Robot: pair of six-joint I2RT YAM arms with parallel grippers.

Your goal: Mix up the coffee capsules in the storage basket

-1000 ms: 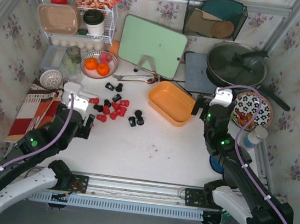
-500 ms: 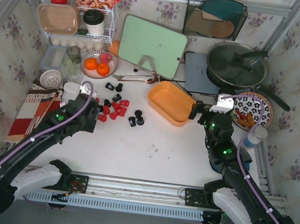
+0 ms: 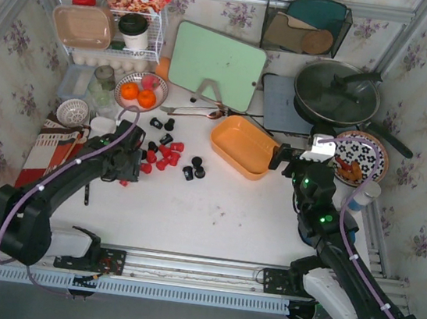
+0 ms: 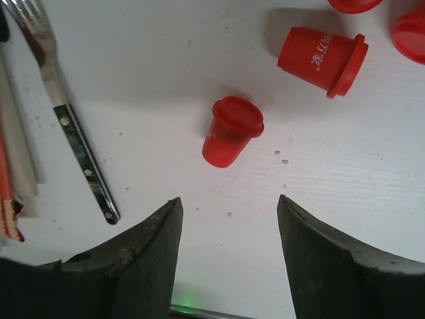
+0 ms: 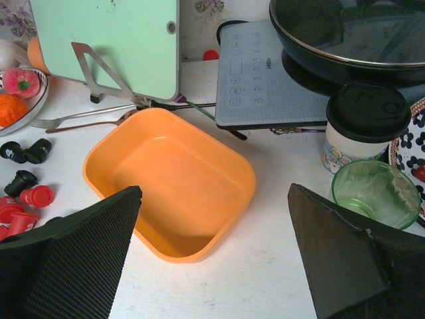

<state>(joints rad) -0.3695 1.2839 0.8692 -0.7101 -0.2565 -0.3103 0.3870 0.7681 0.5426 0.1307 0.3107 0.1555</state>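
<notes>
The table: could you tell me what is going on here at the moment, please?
Red and black capsules lie scattered on the table, and the orange basket is empty, so none has gone in yet. The left gripper is open just short of one red capsule at the pile's edge, lined up with it but not touching. The right gripper is open beside the basket, holding nothing.

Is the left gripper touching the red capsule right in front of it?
Apart. In the left wrist view, bare table shows between the left gripper and the red capsule ahead of its open fingers.
</notes>
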